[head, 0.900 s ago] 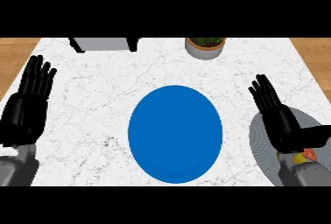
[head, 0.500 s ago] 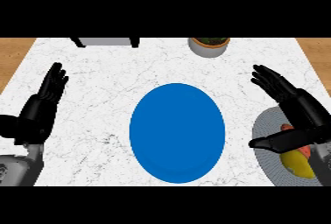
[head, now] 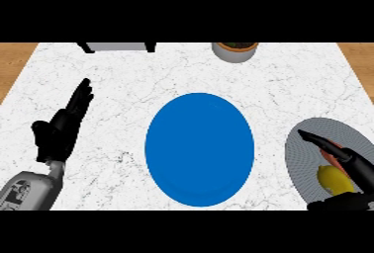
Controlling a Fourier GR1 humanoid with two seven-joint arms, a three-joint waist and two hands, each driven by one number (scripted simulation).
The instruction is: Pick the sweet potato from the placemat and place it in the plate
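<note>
A large blue plate lies in the middle of the white marble counter. To its right a grey round placemat reaches the view's right edge. On it lies the sweet potato, reddish-orange beside a yellow lemon, partly hidden. My right hand is over the potato, fingers straight across its top and the thumb below it, not closed round it. My left hand stays open at the counter's left, fingers pointing away from me, holding nothing.
A grey pot with a plant stands at the counter's far edge, right of centre. A grey box-like object sits at the far left. Wooden floor shows beyond both side edges.
My right hand has dropped down and to the right onto the placemat, over the sweet potato. My left hand has shifted right and lower.
</note>
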